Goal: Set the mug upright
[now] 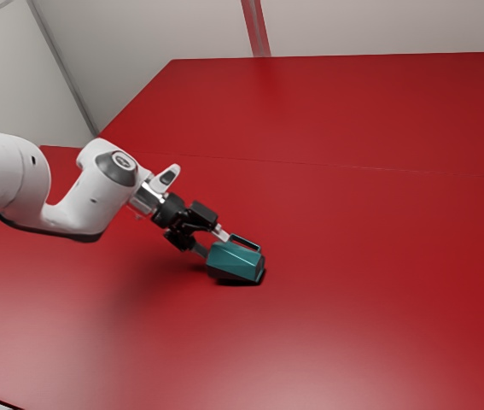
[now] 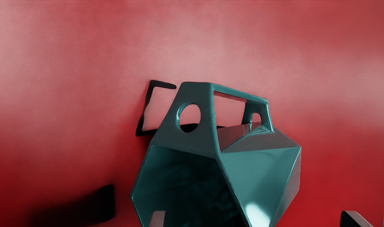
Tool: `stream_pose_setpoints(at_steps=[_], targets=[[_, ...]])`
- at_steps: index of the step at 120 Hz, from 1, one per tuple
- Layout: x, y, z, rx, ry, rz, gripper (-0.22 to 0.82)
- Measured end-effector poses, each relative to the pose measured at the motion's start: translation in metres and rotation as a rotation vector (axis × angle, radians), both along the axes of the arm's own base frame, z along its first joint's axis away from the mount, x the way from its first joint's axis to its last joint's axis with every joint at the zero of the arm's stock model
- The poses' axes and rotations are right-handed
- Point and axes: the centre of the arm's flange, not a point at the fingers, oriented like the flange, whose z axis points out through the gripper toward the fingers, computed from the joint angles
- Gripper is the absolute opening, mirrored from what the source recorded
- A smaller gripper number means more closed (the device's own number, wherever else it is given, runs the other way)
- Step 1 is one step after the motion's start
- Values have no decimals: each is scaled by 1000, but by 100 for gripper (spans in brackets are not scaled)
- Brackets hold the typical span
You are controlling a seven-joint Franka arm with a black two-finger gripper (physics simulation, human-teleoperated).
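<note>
Because the mug (image 1: 235, 261) is laid on its side in the exterior view, with its handle (image 1: 245, 243) uppermost, the task's upright pose is not shown. The mug is seen low over the tabletop (image 1: 370, 265), with a dark shadow under it, and its long axis is directed away from the arm (image 1: 96, 192). The hand (image 1: 212, 242) is brought in at a slant from the exterior view's left, at the end of the mug nearest the arm, presumably so that the rim can be reached without the handle being fouled.

In the wrist view, the open mouth (image 2: 185, 186) is turned toward the hand, and the handle is raised from the body on the side away from the fingertips. The fingers are held wide apart: one fingertip (image 2: 158, 219) is seen across the mouth, the other (image 2: 357, 219) out past the body, with a gap left beside the outer wall. Nothing is clamped between them. By this placing, a side wall could probably be straddled and pinched; whether the nearer fingertip is inside the mouth or just before it cannot be told. For uprightness, the mouth would have to be swung upward and the base brought down flat.
</note>
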Motion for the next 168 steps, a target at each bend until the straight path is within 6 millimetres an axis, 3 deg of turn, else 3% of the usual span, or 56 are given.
stream_pose_setpoints(at_steps=[30, 55, 76, 112, 123, 135, 152, 168], targets=[[0, -9, -8, -67, -20, -12, 59], [-1, -7, -7, -96, -36, -33, 10], [-2, -9, -2, -115, -48, -60, -7], [-4, -14, 28, -158, -85, -121, -15], [-5, -10, 52, -146, -114, -154, -16], [5, -2, 91, -15, -159, -253, -17], [11, 26, 114, 211, -145, -344, -17], [14, 42, 118, 391, -125, -383, -17]])
